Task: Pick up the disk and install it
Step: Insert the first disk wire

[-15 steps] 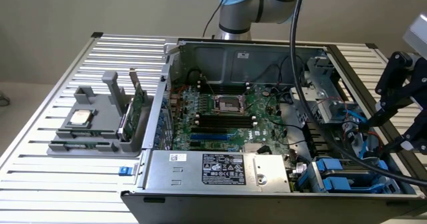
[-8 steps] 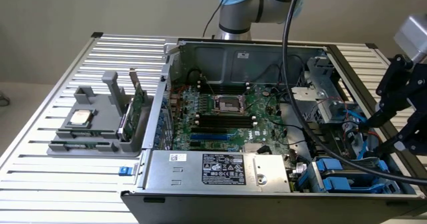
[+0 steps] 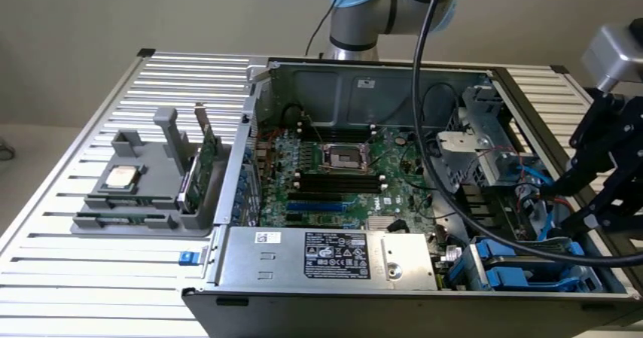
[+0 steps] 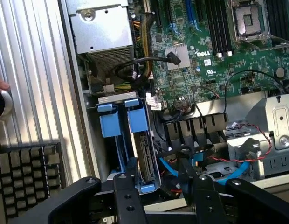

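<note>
The computer case (image 3: 402, 317) lies open on the slatted metal table (image 3: 90, 278). The disk (image 4: 147, 156) stands on edge inside the case, slotted in the drive bay at a corner of the case. Its blue carrier bracket frames it and its connector edge faces up. A second blue carrier (image 4: 109, 122) sits in the same corner of the case, just beside the disk.

The hand (image 4: 163, 189) hovers above that corner of the case, over the disk's end. Its black fingers (image 4: 128, 196) stand well apart, wider than the disk's thin edge, with nothing clamped between them. I cannot tell whether either finger touches the bracket.

Also inside the case are the green motherboard (image 3: 332, 195) and the silver power supply (image 3: 321, 259) with its white label. Outside the case, on the exterior view's left, a grey tray (image 3: 150, 221) on the table carries a small CPU chip (image 3: 122, 176) and an upright green circuit card (image 3: 206, 169).
</note>
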`<state>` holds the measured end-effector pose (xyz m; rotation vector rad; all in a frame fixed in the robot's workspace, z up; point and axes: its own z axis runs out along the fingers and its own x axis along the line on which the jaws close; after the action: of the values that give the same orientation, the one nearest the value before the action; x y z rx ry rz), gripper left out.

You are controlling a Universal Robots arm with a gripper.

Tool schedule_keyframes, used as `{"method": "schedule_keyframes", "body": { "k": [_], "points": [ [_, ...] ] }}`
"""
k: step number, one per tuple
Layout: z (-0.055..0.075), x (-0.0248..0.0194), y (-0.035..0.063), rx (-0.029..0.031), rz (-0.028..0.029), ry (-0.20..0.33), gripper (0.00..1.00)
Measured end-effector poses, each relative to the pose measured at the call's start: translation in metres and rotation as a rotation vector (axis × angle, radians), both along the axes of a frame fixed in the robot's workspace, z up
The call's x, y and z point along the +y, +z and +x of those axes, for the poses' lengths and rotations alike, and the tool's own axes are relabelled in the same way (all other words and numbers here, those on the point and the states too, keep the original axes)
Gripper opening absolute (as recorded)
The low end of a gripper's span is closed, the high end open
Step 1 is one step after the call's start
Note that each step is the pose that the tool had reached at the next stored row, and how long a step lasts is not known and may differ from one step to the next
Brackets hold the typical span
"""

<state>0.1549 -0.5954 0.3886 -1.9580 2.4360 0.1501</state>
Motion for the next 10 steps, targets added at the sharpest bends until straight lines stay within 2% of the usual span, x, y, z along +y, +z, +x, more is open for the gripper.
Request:
{"method": "schedule_keyframes", "body": {
  "k": [10],
  "points": [
    [0.0,0.0,-0.0072,-0.0001,0.0007,-0.18,0.48]
  ]
}}
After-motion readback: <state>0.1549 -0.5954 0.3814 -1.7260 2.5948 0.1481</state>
